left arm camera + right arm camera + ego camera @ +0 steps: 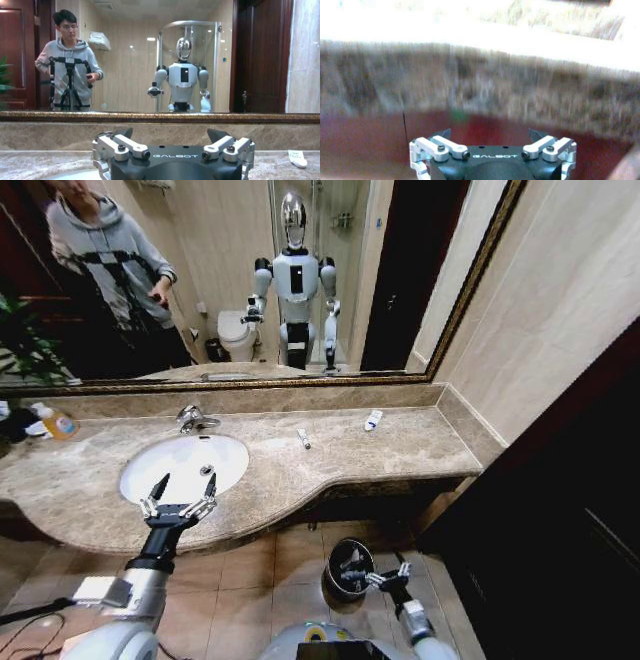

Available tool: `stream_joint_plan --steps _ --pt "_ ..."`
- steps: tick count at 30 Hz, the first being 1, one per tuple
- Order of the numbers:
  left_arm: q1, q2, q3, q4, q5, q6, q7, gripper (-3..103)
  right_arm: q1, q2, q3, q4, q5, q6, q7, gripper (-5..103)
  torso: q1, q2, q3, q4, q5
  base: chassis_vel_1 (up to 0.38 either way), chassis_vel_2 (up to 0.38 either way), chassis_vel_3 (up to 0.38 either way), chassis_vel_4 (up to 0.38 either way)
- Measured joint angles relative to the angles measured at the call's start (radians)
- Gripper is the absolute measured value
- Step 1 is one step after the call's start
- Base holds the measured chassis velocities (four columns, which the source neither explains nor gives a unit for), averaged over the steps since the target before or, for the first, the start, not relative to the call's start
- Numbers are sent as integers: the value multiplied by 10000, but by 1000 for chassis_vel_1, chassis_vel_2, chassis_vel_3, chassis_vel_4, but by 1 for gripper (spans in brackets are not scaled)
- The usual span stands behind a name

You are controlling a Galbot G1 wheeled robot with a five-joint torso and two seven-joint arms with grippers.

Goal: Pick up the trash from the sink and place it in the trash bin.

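The white oval sink (170, 470) is set in the brown marble counter, with a chrome drain (207, 470) and a chrome faucet (193, 418). My left gripper (179, 500) hangs open well above the sink's front rim, with nothing between its fingers. A small white tube (303, 438) and a blue-capped white bottle (373, 420) lie on the counter to the right of the sink. The bottle (298, 159) also lies at the edge of the left wrist view. On the floor below the counter stands the round black trash bin (345, 565). My right gripper (372, 579) is moving fast, open, at its right side.
A bottle of orange liquid (55, 423) stands at the counter's far left by a plant (22, 345). A gold-framed mirror (250, 280) runs behind the counter and reflects the robot and a person. A dark cabinet (560, 510) closes off the right side.
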Motion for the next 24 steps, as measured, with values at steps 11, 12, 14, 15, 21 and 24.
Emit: stream_joint_plan --steps 11,12,14,15,21,24 --pt "0 0 0 0 0 0 0 100 2748 -510 -128 897 921 -1359 149 100 3 -1 2 3 1 0 0 0 0" --pt "0 0 0 0 0 0 0 100 2748 -510 -128 897 921 -1359 149 100 3 -1 2 3 1 0 0 0 0" --pt "0 0 0 1 0 0 0 100 3661 -564 -309 751 1452 -1784 146 100 3 -1 3 2 2 0 0 0 0" --pt "0 0 0 0 0 0 -1 100 4056 -574 -389 672 1685 -1973 157 100 3 -1 2 2 0 0 0 0 0" --pt "0 0 0 0 0 0 -1 100 6483 -575 -886 -625 2436 -2404 149 100 3 -2 3 5 0 0 0 0 0" --pt "0 0 0 1 0 0 0 100 8071 -511 -1335 -2015 2821 -2750 83 100 4 -3 3 3 2 0 0 0 0"
